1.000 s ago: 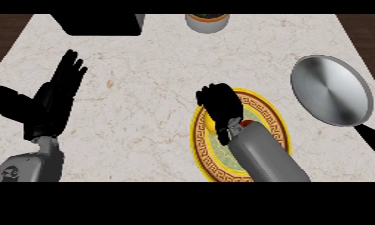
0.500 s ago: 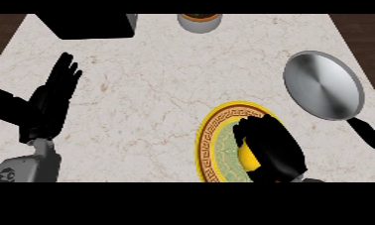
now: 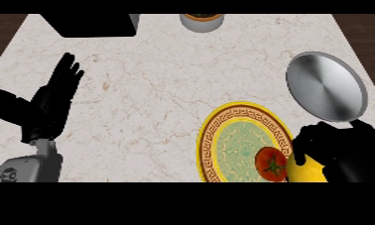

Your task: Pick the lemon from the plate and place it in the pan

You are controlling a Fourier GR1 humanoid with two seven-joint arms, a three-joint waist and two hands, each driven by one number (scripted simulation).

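Observation:
The lemon (image 3: 307, 173) shows as a yellow shape at the lower right, just off the plate's right rim. My right hand (image 3: 338, 147) is curled over it and hides its upper part. The plate (image 3: 219, 135) has a yellow patterned rim and a pale green centre, and a red tomato (image 3: 271, 163) lies on its right side. The grey round pan (image 3: 325, 86) sits beyond the right hand at the right; its handle runs down behind that hand. My left hand (image 3: 55, 95) rests open at the left edge, fingers up.
A black box (image 3: 95, 25) stands at the back left of the marble counter (image 3: 161, 80). A small grey pot (image 3: 201, 21) with an orange-rimmed top sits at the back centre. The counter's right edge lies close past the pan.
My right hand has moved from over the plate's centre to its right rim, carrying the lemon. The tomato has come into view on the plate. The left hand has stayed still.

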